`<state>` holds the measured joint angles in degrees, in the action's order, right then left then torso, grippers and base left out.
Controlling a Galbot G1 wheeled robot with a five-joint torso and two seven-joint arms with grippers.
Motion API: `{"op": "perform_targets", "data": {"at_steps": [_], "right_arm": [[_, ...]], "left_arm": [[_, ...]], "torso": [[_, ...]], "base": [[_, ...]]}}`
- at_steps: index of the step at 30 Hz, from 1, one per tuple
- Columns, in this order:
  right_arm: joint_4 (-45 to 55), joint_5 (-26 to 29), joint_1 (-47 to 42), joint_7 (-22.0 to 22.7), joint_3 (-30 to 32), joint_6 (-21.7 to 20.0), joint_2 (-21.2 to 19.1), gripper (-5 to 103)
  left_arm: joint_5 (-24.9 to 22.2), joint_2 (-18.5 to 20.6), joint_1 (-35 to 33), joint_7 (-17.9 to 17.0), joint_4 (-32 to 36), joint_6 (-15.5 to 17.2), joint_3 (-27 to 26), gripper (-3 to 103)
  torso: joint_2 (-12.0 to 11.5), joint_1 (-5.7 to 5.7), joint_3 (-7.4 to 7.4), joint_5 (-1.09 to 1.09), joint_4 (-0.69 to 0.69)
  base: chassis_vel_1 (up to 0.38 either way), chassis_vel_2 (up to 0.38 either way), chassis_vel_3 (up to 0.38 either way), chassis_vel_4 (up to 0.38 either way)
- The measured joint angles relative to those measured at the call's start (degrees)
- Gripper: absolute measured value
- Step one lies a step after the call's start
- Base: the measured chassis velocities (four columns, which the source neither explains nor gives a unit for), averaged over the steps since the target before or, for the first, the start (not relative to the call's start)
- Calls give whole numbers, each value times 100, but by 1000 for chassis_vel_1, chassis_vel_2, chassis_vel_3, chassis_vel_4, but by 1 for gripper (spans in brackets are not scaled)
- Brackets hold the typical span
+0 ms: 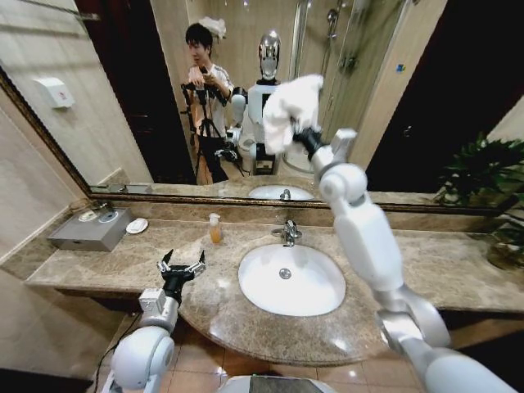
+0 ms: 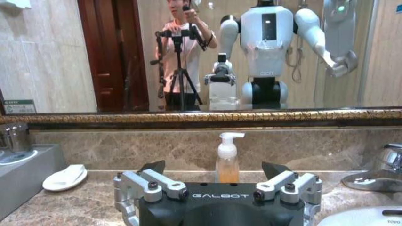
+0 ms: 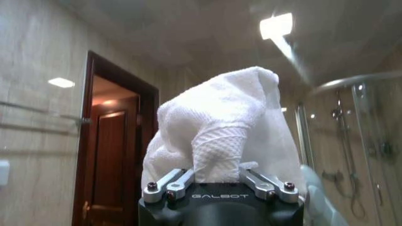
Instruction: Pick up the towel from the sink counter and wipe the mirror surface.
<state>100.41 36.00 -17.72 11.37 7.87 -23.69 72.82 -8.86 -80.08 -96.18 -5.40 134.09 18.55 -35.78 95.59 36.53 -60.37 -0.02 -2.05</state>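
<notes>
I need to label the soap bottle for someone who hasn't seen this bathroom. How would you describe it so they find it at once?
On the sink counter, look along the back edge under the mirror, left of the chrome tap. The soap bottle stands upright there: small, clear, amber liquid, white pump. It is taller than the flat white dish farther left.

We saw the mottled beige marble sink counter (image 1: 426, 266) carrying a grey box (image 1: 90, 230), a small white dish (image 1: 137, 225) and an amber soap bottle (image 1: 214, 228).

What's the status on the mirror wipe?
Right gripper shut on rumpled white towel, raised against large bronze-framed mirror. Left gripper open, idle over mottled marble sink counter. Nothing blocking.
</notes>
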Motion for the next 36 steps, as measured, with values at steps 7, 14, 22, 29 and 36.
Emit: {"op": "perform_targets", "data": {"at_steps": [7,14,22,29,36], "right_arm": [[-7,-537,-1158,-274,-132,202,147,10],[48,-470,-962,-208,-189,215,119,10],[143,-32,-68,5,-164,19,-37,10],[54,-276,-725,-143,-257,92,41,10],[334,-516,-1399,-276,-340,158,19,10]], "left_arm": [[0,0,0,0,0,0,0,100],[0,0,0,0,0,0,0,100],[0,0,0,0,0,0,0,100],[0,0,0,0,0,0,0,100],[0,0,0,0,0,0,0,100]], "torso": [[0,-1,-1,2,1],[0,-1,-1,2,-1],[0,-1,0,0,-1],[0,0,-1,1,0],[0,-1,0,2,2]], "base": [[0,0,0,0],[0,0,0,0],[0,0,0,0],[0,0,0,0],[0,0,0,0]]}}
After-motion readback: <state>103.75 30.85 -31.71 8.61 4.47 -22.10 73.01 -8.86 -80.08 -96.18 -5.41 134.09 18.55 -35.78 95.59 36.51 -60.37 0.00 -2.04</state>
